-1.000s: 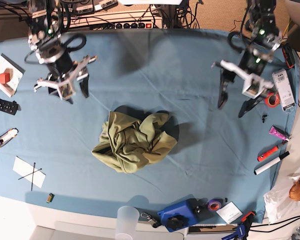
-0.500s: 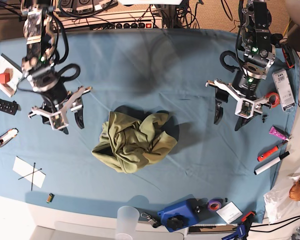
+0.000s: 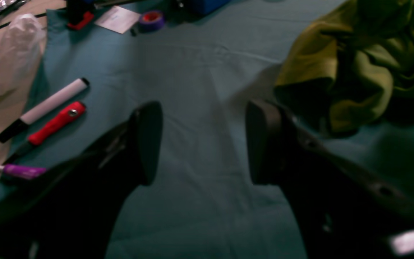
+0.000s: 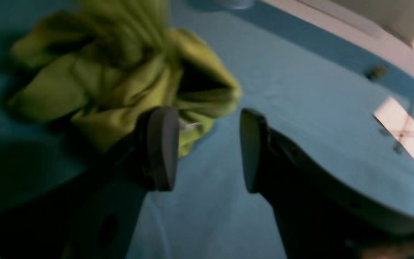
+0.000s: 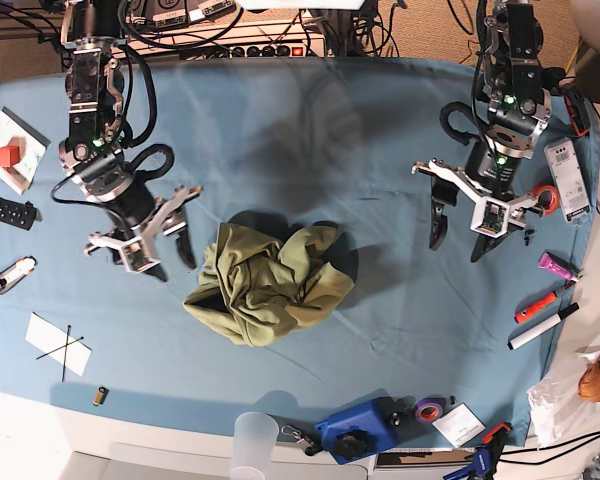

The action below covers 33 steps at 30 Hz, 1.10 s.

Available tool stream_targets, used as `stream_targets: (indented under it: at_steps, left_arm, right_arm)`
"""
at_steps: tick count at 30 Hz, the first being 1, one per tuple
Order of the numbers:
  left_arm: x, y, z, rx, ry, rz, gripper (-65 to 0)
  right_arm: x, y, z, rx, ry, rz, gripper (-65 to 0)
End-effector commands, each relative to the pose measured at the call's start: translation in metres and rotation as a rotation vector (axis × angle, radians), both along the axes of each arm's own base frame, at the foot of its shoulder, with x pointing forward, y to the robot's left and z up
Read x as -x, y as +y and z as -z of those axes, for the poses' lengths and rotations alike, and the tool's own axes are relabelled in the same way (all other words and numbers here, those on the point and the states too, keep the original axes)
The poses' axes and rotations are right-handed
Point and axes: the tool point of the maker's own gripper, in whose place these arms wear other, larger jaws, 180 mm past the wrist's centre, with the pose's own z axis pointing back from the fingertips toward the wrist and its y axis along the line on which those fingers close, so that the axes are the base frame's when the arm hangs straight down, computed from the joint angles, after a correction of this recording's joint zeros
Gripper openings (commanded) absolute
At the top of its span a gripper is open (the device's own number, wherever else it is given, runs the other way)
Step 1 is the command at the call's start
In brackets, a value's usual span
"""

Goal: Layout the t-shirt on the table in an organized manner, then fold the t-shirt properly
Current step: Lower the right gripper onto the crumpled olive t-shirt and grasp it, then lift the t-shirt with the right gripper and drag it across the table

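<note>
So your right gripper (image 5: 151,249), on the base view's left, hangs just beside the crumpled olive t-shirt (image 5: 268,284) with its jaws spread wide and nothing between them. Through the right wrist camera the heap sits ahead and to the left of the fingertips (image 4: 162,147), its nearest fold just behind the left pad, apart from it as far as the blurred frame lets you tell. That placement makes sense as an approach to the heap's edge, where a loose fold offers a first hold for pulling the cloth out flat.

Moving across, the t-shirt lies bunched near the middle of the blue-covered table (image 5: 310,140), folded over itself with no sleeve or hem you can pick out with confidence. Laying out has not begun; the folding waits on that.

Further along, your left gripper (image 5: 460,236) stands well apart from the shirt, jaws also wide and empty. From the left wrist view the garment (image 3: 361,61) lies ahead and to the right of the pads (image 3: 149,140), with bare cloth between. To the left of that gripper, along the table's edge, lie a white marker (image 3: 43,108), a red-handled tool (image 3: 54,124) and a purple tube (image 3: 22,171); keep the arm's sweep away from them.
</note>
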Motion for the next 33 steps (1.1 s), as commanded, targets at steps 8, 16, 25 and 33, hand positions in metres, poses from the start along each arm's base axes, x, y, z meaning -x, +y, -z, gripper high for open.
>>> stream_targets:
  at_steps: [8,16,25,33]
  left_arm:
    - [-0.003,-0.001,-0.014,0.011,-0.051,0.006,-28.1]
    - [-0.003,-0.001,-0.014,0.010,-0.048,0.006,-28.1]
    - [-0.003,-0.001,-0.014,0.011,-0.049,0.006,-28.1]
    - [-0.003,-0.001,-0.014,0.011,-0.050,0.006,-28.1]
  right_arm:
    - [-0.023,0.013,-0.018,-0.031,0.031,0.047,-34.1]
    - [-0.039,0.015,0.009,-0.095,0.129,0.097,-34.1]
    - [-0.047,0.023,0.042,-0.189,0.239,0.024,-34.1]
    - [-0.044,0.044,0.042,-0.242,0.252,-0.019,-34.7]
